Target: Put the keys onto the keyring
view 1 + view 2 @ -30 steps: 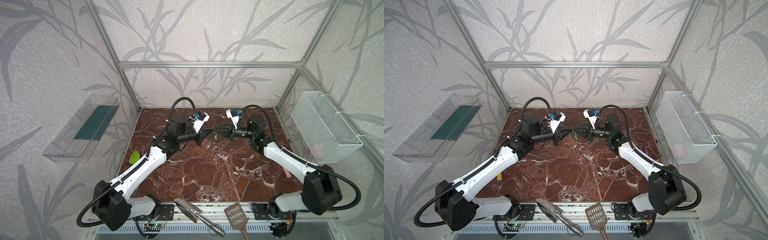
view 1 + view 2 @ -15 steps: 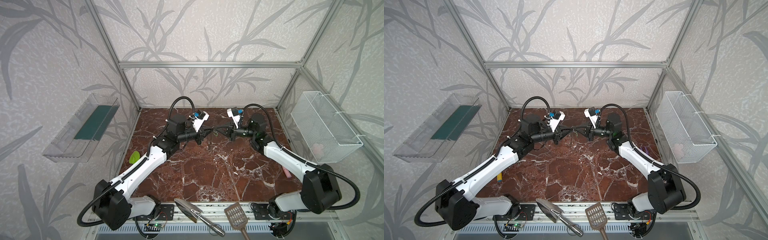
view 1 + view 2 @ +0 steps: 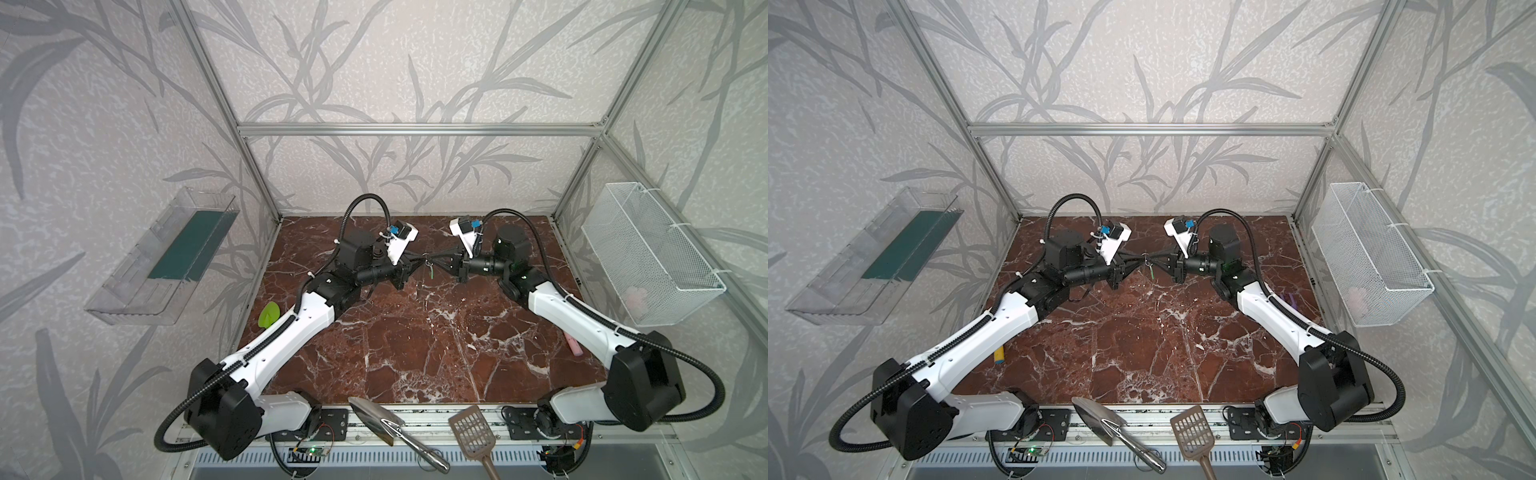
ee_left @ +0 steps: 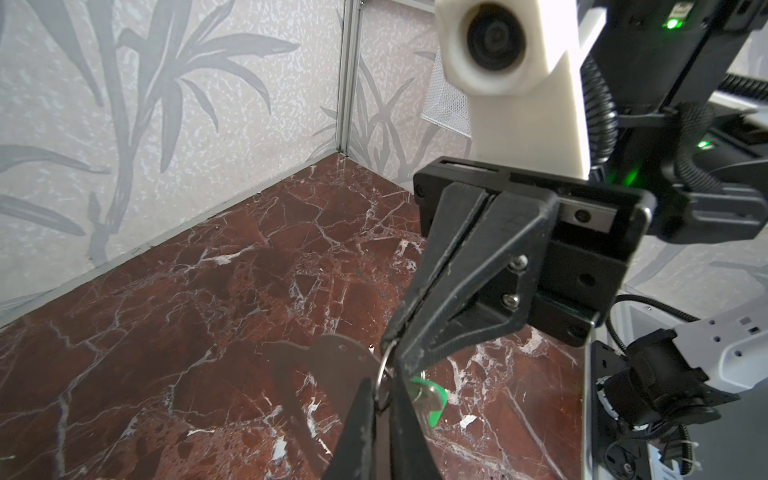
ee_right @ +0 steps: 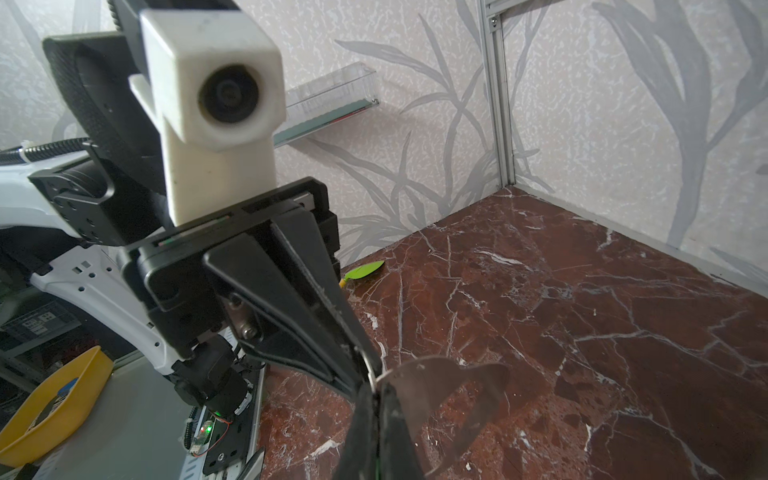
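Observation:
Both grippers meet tip to tip in the air over the back middle of the table. Between them sits the silver keyring [image 3: 428, 262] [image 3: 1147, 259] with the green-headed key [image 3: 431, 272] [image 4: 432, 405] hanging from it. A dark tail-shaped metal fob [image 4: 328, 357] [image 5: 436, 386] also hangs on the keyring [image 4: 382, 372]. My left gripper [image 3: 422, 262] [image 4: 382, 395] has the ring between its tips, jaws only a sliver apart. My right gripper [image 3: 435, 261] [image 5: 376, 388] is shut on the ring from the opposite side.
A lime-green leaf-shaped scoop [image 3: 269, 313] lies by the left wall and a pink stick [image 3: 572, 345] by the right one. A metal scoop [image 3: 374, 419] and a brown slotted scoop [image 3: 471, 428] rest on the front rail. A wire basket [image 3: 648, 253] and a clear tray [image 3: 166, 257] hang on the side walls.
The two grippers still have their tips together at the keyring. The key still hangs below them. Both arms have hardly moved.

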